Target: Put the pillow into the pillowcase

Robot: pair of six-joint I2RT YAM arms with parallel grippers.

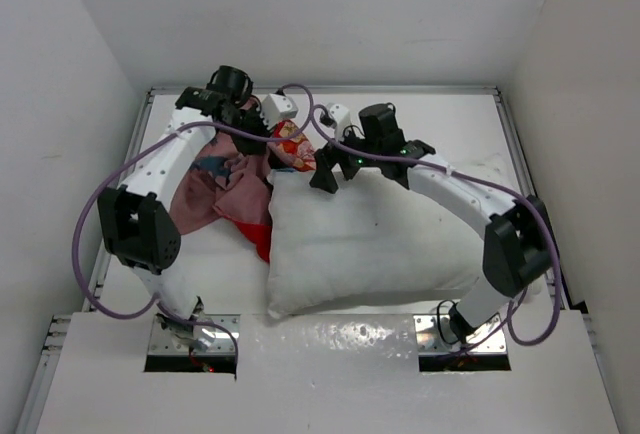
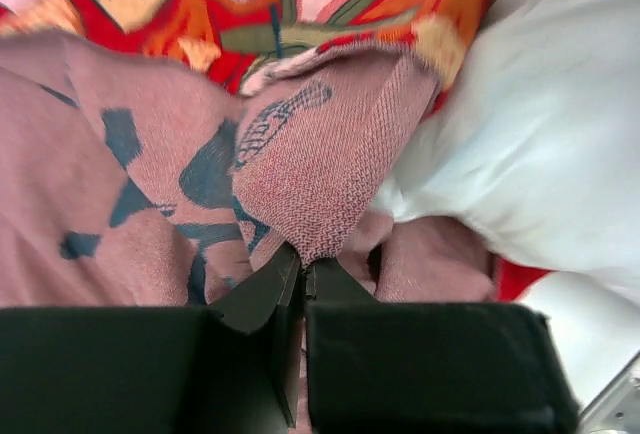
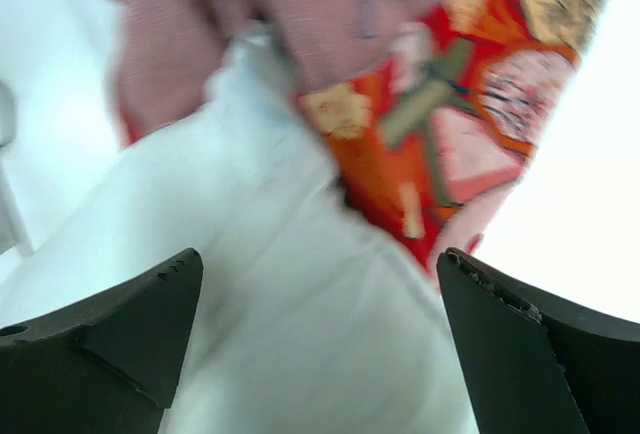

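The white pillow [image 1: 370,239] lies across the middle of the table. The red printed pillowcase [image 1: 235,179] is bunched at its far left corner, faded pink inside showing. My left gripper [image 1: 252,119] is shut on a fold of the pillowcase's pink inside [image 2: 320,169], held up above the pillow's corner [image 2: 540,144]. My right gripper [image 1: 335,169] is open over the pillow's far left corner [image 3: 300,334], with the pillowcase's red edge [image 3: 440,134] just beyond its fingers.
White walls enclose the table on three sides. A raised metal rim [image 1: 125,169] runs along the left and right edges. Purple cables [image 1: 95,229] loop from both arms. The arm bases [image 1: 190,339] sit at the near edge.
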